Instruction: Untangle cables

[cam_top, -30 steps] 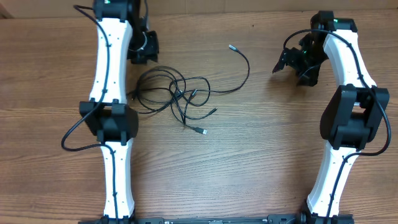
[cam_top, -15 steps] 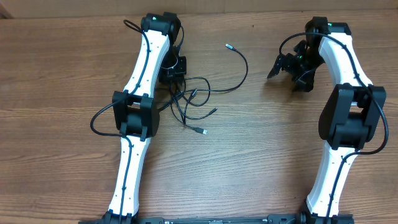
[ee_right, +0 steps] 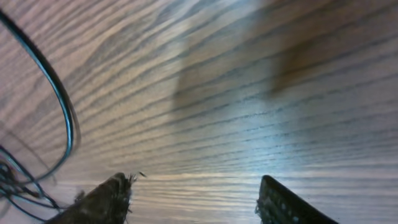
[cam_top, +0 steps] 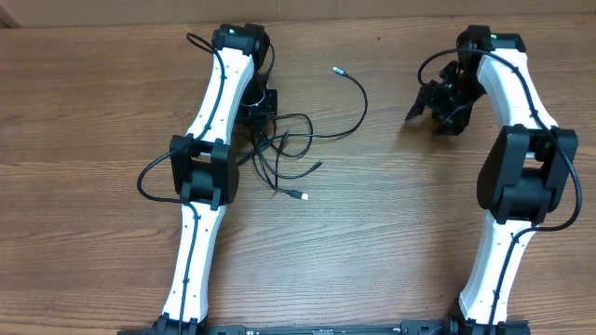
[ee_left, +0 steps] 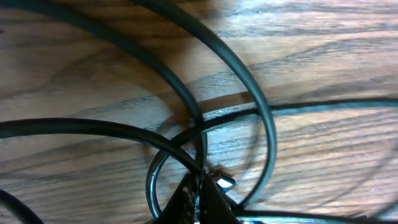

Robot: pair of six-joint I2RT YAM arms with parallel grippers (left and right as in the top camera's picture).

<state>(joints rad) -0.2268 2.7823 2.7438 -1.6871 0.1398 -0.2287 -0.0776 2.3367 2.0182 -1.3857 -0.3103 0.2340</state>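
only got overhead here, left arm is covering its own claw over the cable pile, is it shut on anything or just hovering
observer: the left wrist view shows the left claw shut. Its tips meet right where several strands of the cables cross, and one strand looks pinched between them.
operator: any plug near the tips
observer: yes, a small silvery plug tip sits just beside the tips.
operator: and the right claw, anything in it
observer: no. The right wrist view shows the right claw open, with only bare table between its fingers.
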